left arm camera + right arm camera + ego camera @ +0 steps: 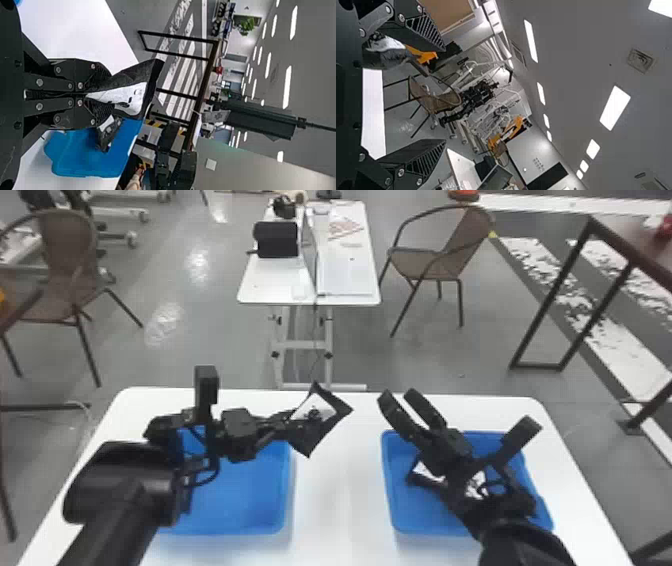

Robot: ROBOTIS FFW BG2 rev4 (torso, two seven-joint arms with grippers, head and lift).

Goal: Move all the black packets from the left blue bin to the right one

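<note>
Head view: the left black gripper [290,424] clenches a flat black packet with a white label [313,410] between the blue plastic left bin [250,500] and right bin [405,512]. The right gripper [398,395] waits spread, toward the white rounded table's [340,510] far edge; at least 1 labelled packet [424,472] lies below. If handing over, it should pinch the free corner squarely before release. Beyond, a brown chair [425,265] stands on grey floor [200,340].

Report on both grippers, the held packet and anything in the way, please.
Left gripper shut on packet. Right gripper open. Right arm over right bin, possibly in the way.
</note>
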